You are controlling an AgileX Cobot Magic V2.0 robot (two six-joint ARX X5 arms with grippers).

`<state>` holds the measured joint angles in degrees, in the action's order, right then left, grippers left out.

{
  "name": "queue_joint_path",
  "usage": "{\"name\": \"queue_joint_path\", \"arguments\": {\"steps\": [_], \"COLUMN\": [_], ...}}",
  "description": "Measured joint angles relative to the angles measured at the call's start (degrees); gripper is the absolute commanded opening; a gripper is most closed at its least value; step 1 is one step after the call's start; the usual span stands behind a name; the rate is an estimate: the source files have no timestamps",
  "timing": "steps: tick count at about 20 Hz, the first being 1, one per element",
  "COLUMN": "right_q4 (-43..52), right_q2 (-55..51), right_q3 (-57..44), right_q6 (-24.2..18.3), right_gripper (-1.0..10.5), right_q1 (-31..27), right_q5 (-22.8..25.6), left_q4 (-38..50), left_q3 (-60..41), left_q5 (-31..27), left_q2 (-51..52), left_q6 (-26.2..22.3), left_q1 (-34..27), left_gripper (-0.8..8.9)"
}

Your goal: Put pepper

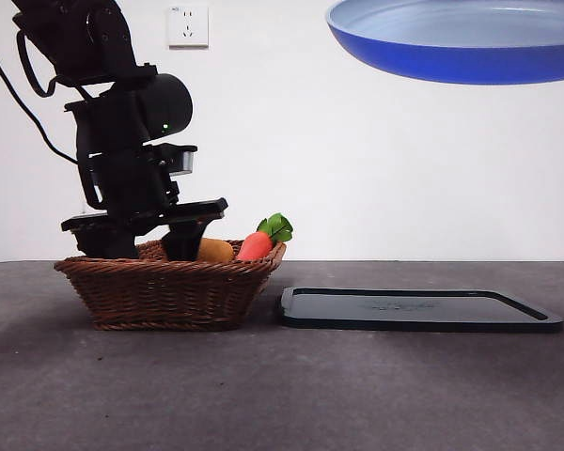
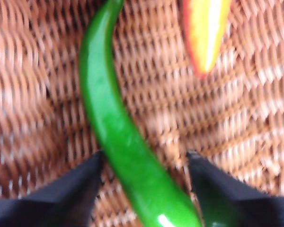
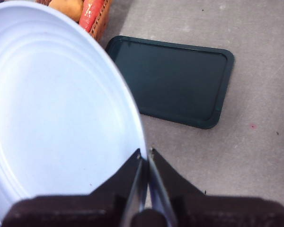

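Note:
The pepper [image 2: 118,132], long and glossy green, lies on the woven floor of the basket [image 2: 246,118]. My left gripper [image 2: 144,156] is lowered into the basket [image 1: 169,291] and stands open, one jaw on each side of the pepper's thick end. A gap shows between the pepper and one jaw. In the front view the basket wall hides the pepper, and the left gripper [image 1: 143,246] reaches down inside the rim. My right gripper [image 3: 146,153] is shut on the rim of a blue plate [image 3: 52,104], held high at the right [image 1: 461,42].
An orange carrot [image 1: 257,246] with green leaves leans on the basket's right rim, its tip near the pepper [image 2: 206,28]. A round orange item [image 1: 214,250] sits beside it. A dark flat tray [image 1: 418,308] lies on the table right of the basket, below the plate.

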<state>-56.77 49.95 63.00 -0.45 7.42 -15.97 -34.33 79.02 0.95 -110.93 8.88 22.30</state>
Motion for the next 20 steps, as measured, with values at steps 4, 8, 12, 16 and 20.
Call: {"name": "queue_joint_path", "arguments": {"steps": [4, 8, 12, 16, 20], "right_q4": [0.04, 0.04, 0.04, 0.13, 4.87], "right_q2": [0.02, 0.02, 0.66, 5.27, 16.92], "right_q3": [0.00, 0.00, 0.00, 0.00, 0.00], "right_q6": [-0.42, -0.42, -0.44, -0.42, 1.73], "right_gripper": [0.1, 0.1, 0.1, 0.1, 0.1], "right_q1": [0.00, 0.00, 0.00, 0.00, 0.00], "right_q5": [0.00, -0.02, -0.07, -0.11, -4.02], "left_q4": [-0.59, -0.85, -2.08, -4.15, -5.11], "left_q3": [0.00, 0.00, 0.00, 0.00, 0.00], "left_q5": [0.26, 0.28, 0.28, 0.76, 6.23], "left_q2": [-0.09, 0.07, 4.15, 11.74, 21.24], "left_q6": [0.22, 0.39, 0.39, 0.39, 0.39], "left_q1": [0.00, 0.00, -0.02, -0.02, 2.32], "left_gripper": [1.70, 1.24, 1.24, 1.24, 1.25]}}
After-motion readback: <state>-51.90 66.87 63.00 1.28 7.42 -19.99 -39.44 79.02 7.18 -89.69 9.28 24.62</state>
